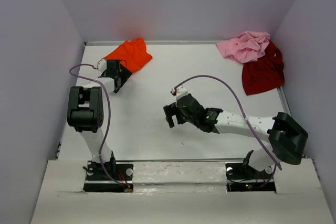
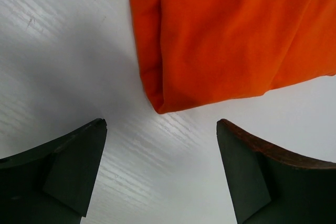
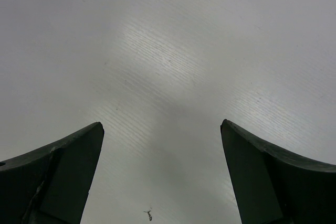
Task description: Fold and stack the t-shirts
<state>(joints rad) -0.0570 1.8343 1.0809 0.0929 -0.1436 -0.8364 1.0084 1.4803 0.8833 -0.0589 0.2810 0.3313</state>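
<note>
Where the left arm reaches into the upper left of the top view, the left gripper (image 2: 161,123) hangs over the white tabletop (image 1: 157,77) with its jaws spread wide and nothing between them. It sits at the lower left edge of the orange t-shirt (image 1: 130,53), which lies bunched near the upper left corner of the tabletop, close to the back wall. In the left wrist view a folded corner of that orange cloth points down toward the gap between the two dark fingers (image 2: 68,166), just short of them; whether the tips touch the cloth I cannot tell. A purple cable (image 1: 105,108) loops from this arm down to its base at the lower left.

Toward the middle of the top view, the right arm stretches leftward from its base at the lower right, a second purple cable (image 1: 220,80) arching above it. The right gripper (image 3: 161,123) is likewise wide apart and holds nothing; its wrist view shows only bare tabletop beyond the fingers, with a tiny speck (image 3: 148,214) near the bottom edge.

At the upper right, well apart from both arms, the pink t-shirt (image 1: 244,45) lies crumpled in the corner. The dark red t-shirt (image 1: 262,72) touches it on the right and spreads down along the right-hand wall.
</note>
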